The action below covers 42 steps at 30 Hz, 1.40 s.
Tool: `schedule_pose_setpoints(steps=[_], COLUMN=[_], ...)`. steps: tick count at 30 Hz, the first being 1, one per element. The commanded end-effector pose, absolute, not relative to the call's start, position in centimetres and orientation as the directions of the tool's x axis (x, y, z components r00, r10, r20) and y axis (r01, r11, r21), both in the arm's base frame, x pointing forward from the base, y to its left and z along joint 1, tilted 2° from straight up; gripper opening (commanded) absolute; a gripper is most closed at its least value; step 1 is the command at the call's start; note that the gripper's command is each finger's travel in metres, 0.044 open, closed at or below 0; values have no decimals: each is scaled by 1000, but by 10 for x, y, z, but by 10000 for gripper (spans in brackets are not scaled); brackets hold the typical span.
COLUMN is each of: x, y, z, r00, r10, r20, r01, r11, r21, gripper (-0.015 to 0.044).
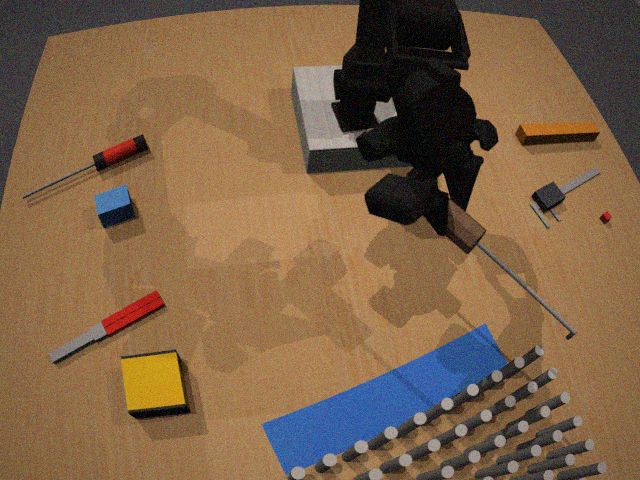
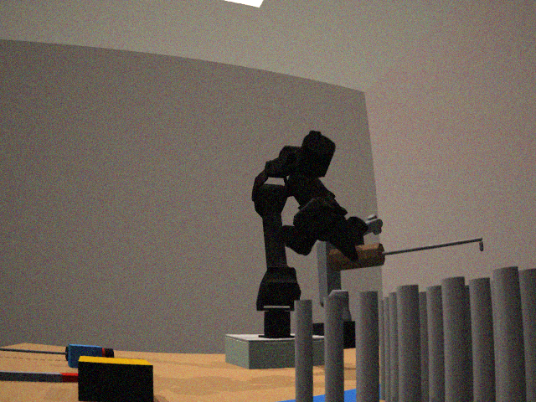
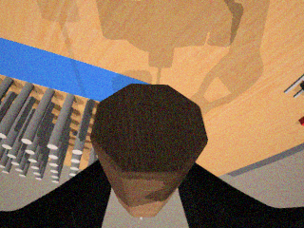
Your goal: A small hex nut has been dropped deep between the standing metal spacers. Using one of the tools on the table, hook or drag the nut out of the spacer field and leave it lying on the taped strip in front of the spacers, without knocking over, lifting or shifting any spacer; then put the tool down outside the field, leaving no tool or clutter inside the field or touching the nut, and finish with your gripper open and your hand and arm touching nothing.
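My gripper [image 1: 450, 215] [image 2: 346, 255] [image 3: 144, 161] is shut on the brown handle of a hook tool [image 1: 467, 233] [image 2: 373, 255] [image 3: 149, 128]. The tool is held in the air; its thin rod points away from the hand, with a short bent tip. In the exterior view the rod shows above the level of the spacer tops. The standing grey metal spacers [image 1: 447, 404] [image 2: 407, 342] [image 3: 40, 116] are upright in rows. The blue taped strip [image 1: 356, 408] [image 2: 351, 394] [image 3: 47, 64] lies in front of them, with shadows across it. The hex nut cannot be made out.
A red screwdriver [image 1: 119, 153], blue block [image 1: 114, 205], red-handled flat tool [image 1: 133, 312] and yellow-topped block [image 1: 154, 382] lie at the left. An orange bar [image 1: 558, 134], grey pronged tool [image 1: 547, 196] and small red cube [image 1: 605, 217] lie at the right. The arm stands on a pale block [image 1: 316, 118].
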State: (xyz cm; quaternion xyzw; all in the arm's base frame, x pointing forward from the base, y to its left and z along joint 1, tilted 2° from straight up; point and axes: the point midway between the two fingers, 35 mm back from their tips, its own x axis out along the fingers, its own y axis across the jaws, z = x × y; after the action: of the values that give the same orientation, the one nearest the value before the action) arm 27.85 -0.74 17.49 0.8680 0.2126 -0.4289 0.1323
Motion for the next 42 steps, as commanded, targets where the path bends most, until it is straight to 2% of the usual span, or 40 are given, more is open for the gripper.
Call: schedule_pose_setpoints(steps=[1, 12, 21, 42], x=[266, 238, 241, 257], y=[-28, -67, -70, -76], z=[174, 170, 161, 46], r00=[567, 601, 602, 604], r10=[199, 69, 67, 66], r20=[-799, -796, -796, -794], r01=[379, 143, 139, 139], r11=[-925, -989, -990, -990], r21=[38, 22, 22, 24], gripper=[0, 0, 0, 0])
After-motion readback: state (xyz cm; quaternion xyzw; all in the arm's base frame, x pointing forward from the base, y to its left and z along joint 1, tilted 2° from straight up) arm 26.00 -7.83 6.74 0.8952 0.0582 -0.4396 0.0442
